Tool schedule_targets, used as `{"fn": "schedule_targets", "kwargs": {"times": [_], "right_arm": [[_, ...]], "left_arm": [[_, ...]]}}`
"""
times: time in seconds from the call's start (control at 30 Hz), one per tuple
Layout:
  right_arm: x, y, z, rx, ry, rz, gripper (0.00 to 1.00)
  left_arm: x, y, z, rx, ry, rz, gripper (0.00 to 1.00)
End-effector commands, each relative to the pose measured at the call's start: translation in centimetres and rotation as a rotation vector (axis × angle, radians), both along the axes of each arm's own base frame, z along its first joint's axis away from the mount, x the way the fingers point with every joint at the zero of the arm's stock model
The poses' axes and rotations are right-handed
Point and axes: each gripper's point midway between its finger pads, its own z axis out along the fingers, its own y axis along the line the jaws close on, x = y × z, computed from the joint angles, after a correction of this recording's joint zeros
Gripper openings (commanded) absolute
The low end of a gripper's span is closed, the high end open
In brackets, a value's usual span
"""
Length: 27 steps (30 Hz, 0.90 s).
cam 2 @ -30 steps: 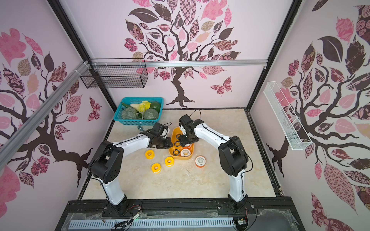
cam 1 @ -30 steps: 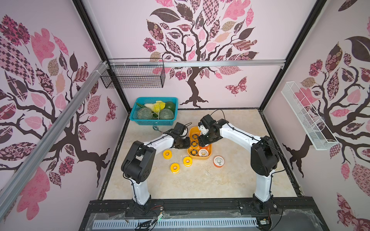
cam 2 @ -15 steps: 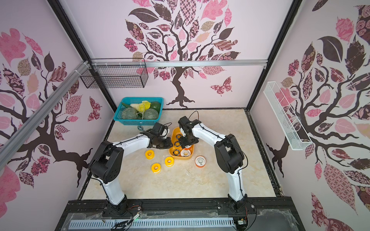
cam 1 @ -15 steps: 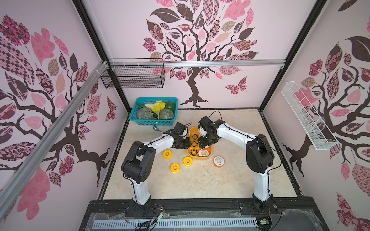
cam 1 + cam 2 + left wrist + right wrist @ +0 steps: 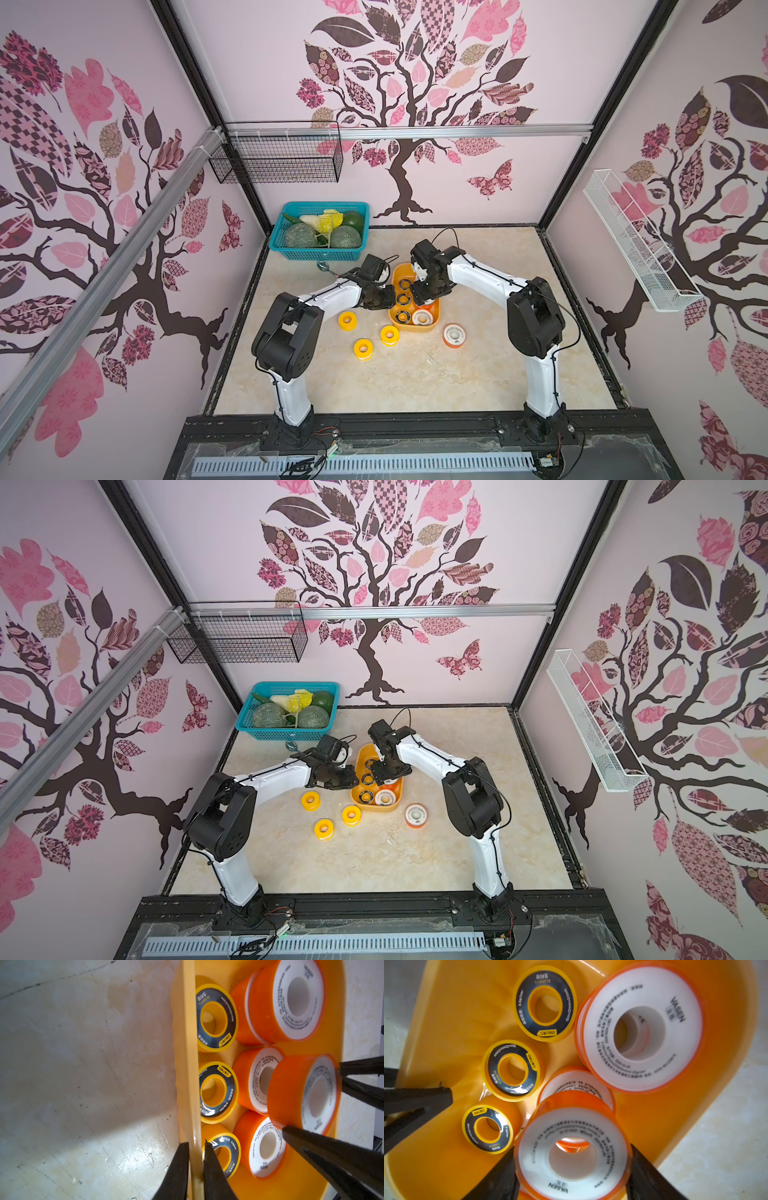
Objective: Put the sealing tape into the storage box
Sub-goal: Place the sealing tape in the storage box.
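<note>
The storage box (image 5: 401, 272) (image 5: 362, 751), a shallow orange-yellow tub, sits mid-table in both top views. It holds three yellow-and-black sealing tape rolls (image 5: 545, 1003) and several orange-and-white ones (image 5: 643, 1028). My left gripper (image 5: 196, 1145) (image 5: 389, 296) is shut on the box's left wall (image 5: 187, 1064). My right gripper (image 5: 572, 1148) (image 5: 424, 293) is shut on an orange sealing tape roll (image 5: 533, 1153) (image 5: 288, 1093), held just above the rolls in the box. Three yellow rolls (image 5: 347, 321) and one orange roll (image 5: 453, 335) lie on the table nearby.
A teal basket (image 5: 316, 254) of vegetables stands at the back left, with a small magnifier-like tool (image 5: 326, 268) in front of it. A black wire basket (image 5: 276, 160) hangs on the back wall. A white mesh shelf (image 5: 636, 245) hangs on the right wall.
My right gripper, with its orange roll, has edged a little to the left over the box. The left arm has not moved.
</note>
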Motion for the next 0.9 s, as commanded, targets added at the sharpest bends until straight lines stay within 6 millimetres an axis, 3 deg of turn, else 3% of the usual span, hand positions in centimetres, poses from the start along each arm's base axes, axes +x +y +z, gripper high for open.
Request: {"fn": "schedule_targets", "kwargs": {"times": [0.0, 0.87], "right_arm": [[0.61, 0.16, -0.48, -0.024, -0.004, -0.016, 0.72], [1.57, -0.50, -0.45, -0.064, -0.038, -0.058, 0.79]], "left_arm": [[-0.39, -0.35, 0.04, 0.004, 0.015, -0.026, 0.17], [-0.49, -0.46, 0.10, 0.002, 0.014, -0.033, 0.17]]}}
